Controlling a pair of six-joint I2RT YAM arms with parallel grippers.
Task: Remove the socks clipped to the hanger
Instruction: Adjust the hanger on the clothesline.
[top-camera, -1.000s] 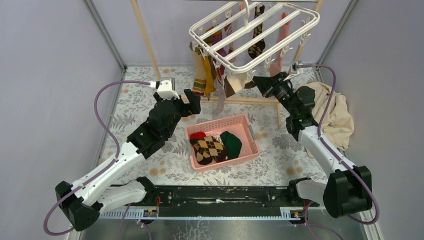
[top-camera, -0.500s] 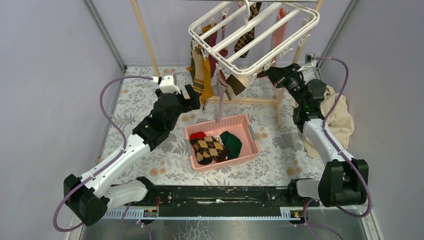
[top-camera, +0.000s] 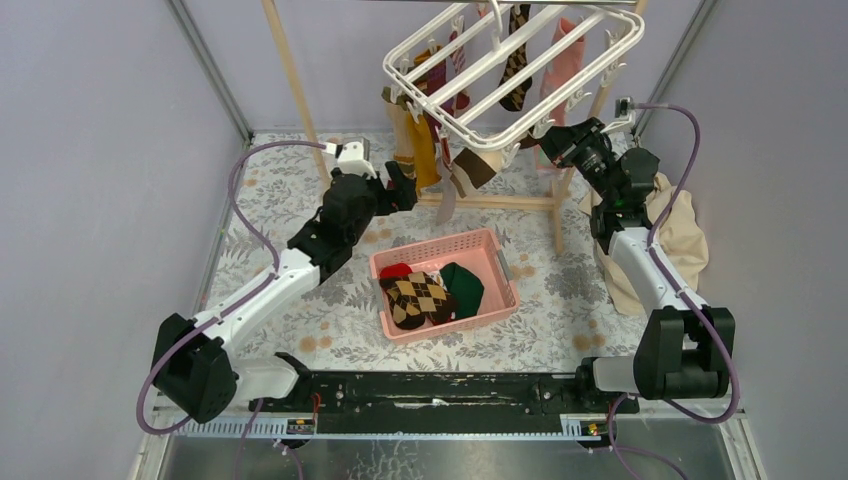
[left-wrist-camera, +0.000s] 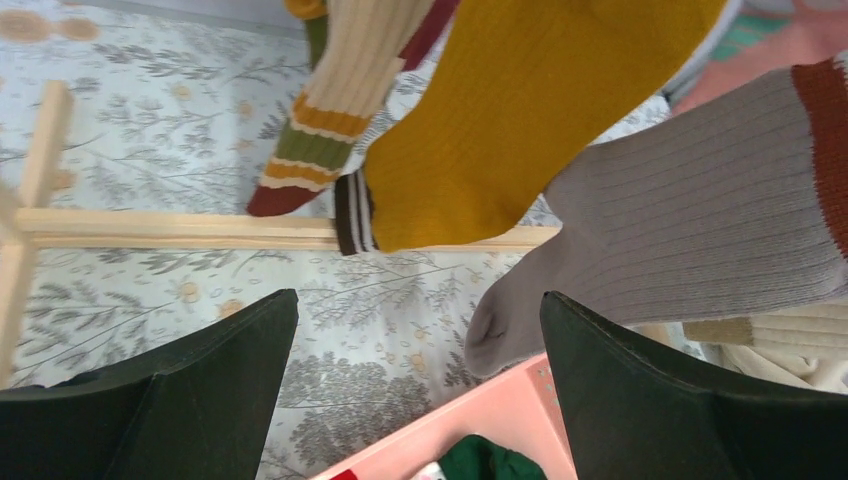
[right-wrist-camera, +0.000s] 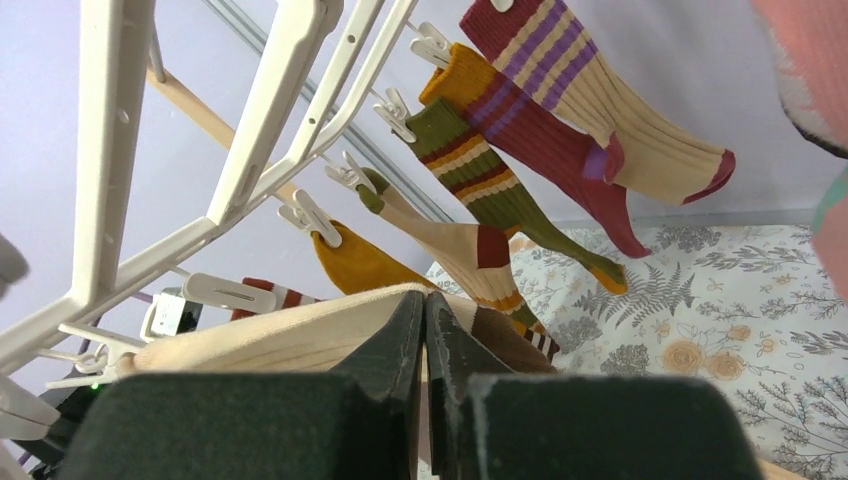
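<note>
**Top external view.** The pink basket (top-camera: 430, 245) stands on the floral table between the arms. It holds a brown-tan argyle sock (top-camera: 418, 298), a red sock (top-camera: 396, 270) and a green sock (top-camera: 466, 287). The hanger (top-camera: 480, 135) hangs tilted above the far side, with socks clipped beneath it. The left gripper (top-camera: 400, 190) is just beside the hanging socks. The right gripper (top-camera: 548, 145) is at the hanger's near-right edge.

**Left wrist view.** The jaws stand wide apart and hold nothing. A mustard sock (left-wrist-camera: 520, 110) and a grey sock (left-wrist-camera: 680, 240) hang above them. A corner of the basket (left-wrist-camera: 480, 415) shows below, with green fabric inside.

**Right wrist view.** The jaws are pressed together. A cream-and-brown sock (right-wrist-camera: 270, 345) lies against the tips. Whether it is pinched cannot be told. Striped socks hang from clips on the hanger (right-wrist-camera: 108, 150).
</note>
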